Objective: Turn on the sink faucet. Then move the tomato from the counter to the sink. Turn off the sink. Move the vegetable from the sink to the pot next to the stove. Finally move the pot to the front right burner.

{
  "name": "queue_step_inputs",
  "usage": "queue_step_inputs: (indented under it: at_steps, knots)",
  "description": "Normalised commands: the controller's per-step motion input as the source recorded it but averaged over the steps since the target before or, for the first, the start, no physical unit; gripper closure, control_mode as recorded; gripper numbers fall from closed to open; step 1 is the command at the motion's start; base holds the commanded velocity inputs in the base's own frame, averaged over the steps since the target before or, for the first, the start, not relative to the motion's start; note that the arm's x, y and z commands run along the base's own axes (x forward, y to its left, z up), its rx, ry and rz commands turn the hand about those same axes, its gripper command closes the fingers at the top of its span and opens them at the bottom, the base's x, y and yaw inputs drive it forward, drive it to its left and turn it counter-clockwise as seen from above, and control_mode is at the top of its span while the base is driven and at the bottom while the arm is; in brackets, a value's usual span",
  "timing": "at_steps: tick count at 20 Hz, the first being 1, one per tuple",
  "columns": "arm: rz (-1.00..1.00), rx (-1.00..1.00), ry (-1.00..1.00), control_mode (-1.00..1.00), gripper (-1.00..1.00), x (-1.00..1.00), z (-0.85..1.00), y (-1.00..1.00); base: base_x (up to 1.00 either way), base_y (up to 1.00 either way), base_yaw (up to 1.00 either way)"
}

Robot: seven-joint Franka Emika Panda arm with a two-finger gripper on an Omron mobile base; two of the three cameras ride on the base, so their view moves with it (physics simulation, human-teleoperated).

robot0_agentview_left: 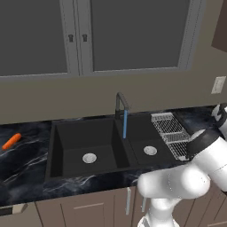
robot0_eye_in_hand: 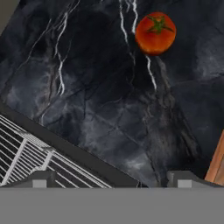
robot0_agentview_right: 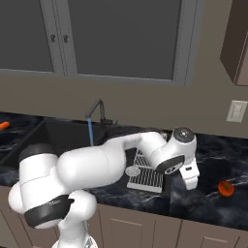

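1. Glossy black marble counter point(robot0_eye_in_hand: 100, 100) running along the wall under grey cabinets, with the black double sink point(robot0_agentview_left: 88, 142) set into it.
2. Pouring a blue stream from the sink faucet point(robot0_agentview_left: 120, 103) into the basin, so the first step looks done.
3. Hovering over the counter to the right of the sink: gripper point(robot0_agentview_right: 190, 178), jaws spread wide, holding nothing.
4. Sitting on the marble beyond the fingertips, well apart from them: tomato point(robot0_eye_in_hand: 155, 33), green stem up, far right along the counter in the right base view.
5. Lying just beside the gripper: wire drying rack point(robot0_agentview_right: 145, 175), possibly resting partly over the sink edge, hard to tell.
6. Risking a glancing touch on the approach; closing off-centre on a round fruit could send it rolling toward the counter's front edge.
7. Risking a mix-up with the carrot point(robot0_agentview_left: 11, 141) at far left.
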Motion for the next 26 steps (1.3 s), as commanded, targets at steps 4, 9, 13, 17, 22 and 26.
queue_step_inputs:
  at_steps: [4, 9, 13, 17, 22, 26]
  knots:
    - [-0.22, 0.09, 0.03, -1.0, -1.0, -0.1, -0.35, -0.84, 0.0, 0.0, 0.0]
    - [-0.19, 0.03, 0.06, -1.0, -1.0, 0.05, -0.3, -0.68, 0.0, 0.0, 0.0]
    - [-0.16, 0.02, 0.08, -1.0, -1.0, 0.24, -0.19, -0.63, 0.0, 0.0, 0.0]
    - [-0.14, 0.04, 0.07, -1.0, -1.0, 0.17, -0.07, -0.72, 0.0, 0.0, 0.0]
    - [-0.05, 0.16, 0.05, -1.0, -1.0, 0.03, 0.1, -0.77, 0.0, 0.0, 0.0]
    - [-0.01, 0.18, 0.05, -1.0, -1.0, 0.0, 0.35, -0.78, 0.0, 0.0, 0.0]
